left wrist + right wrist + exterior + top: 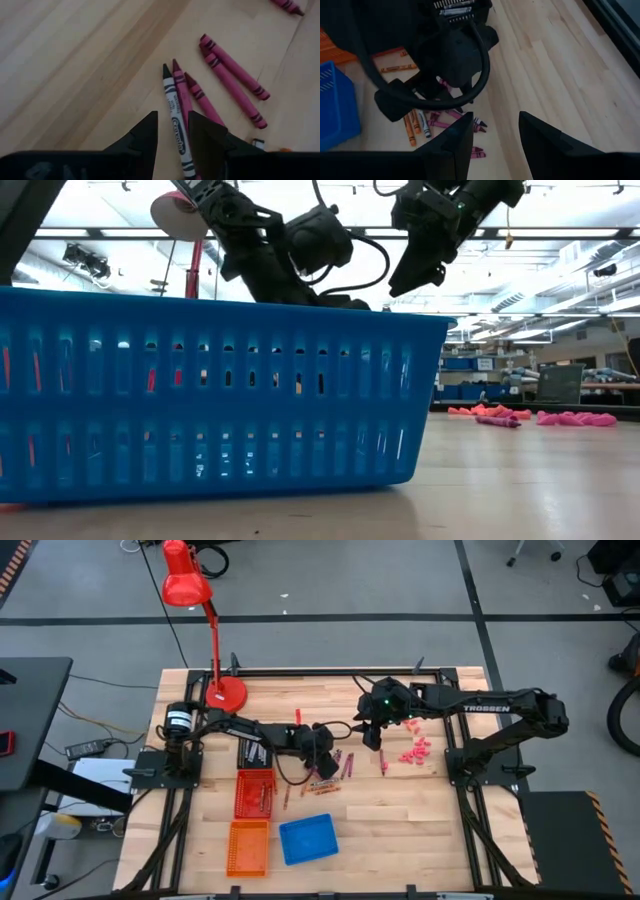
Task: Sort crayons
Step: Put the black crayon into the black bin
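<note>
We see the left gripper (172, 137) low over the crayons (200, 95) mid-table, fingers narrowly parted astride a grey one, not gripping. The right gripper (495, 137) hovers near, parted, empty. A blue basket (200, 400) blocks the low view.

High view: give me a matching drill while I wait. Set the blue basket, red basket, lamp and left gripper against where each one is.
Things:
1. blue basket
2. red basket
3. lamp
4. left gripper

Places:
A. over the loose crayons mid-table
B. near the table's top-left corner in the picture
C. right of the orange basket
D. just above the orange basket in the picture

Pairs: 1-C, 2-D, 3-B, 4-A
</note>
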Controlling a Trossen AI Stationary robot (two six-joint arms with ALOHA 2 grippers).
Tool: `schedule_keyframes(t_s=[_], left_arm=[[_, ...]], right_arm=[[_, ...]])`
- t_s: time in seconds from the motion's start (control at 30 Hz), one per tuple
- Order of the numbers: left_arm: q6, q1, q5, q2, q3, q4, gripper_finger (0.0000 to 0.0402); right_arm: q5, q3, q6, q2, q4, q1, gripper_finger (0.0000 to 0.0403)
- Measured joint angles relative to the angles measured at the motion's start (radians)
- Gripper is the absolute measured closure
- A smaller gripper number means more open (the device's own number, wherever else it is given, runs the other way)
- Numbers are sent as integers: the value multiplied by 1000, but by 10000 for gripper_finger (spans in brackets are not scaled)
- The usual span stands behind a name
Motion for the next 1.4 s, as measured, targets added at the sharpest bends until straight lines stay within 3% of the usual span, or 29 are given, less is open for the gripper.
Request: schedule_keyframes(t_s=[0.8,1.23,1.4], left_arm=[[157,-1,-2,54,-1,72,283],[165,-1,-12,53,2,-15,285],[164,-1,-16,49,5,-90,315]], right_arm=[[12,0,-7,-25,9,12,241],[12,0,-8,-25,33,12,241],[15,0,-9,-25,54,12,241]])
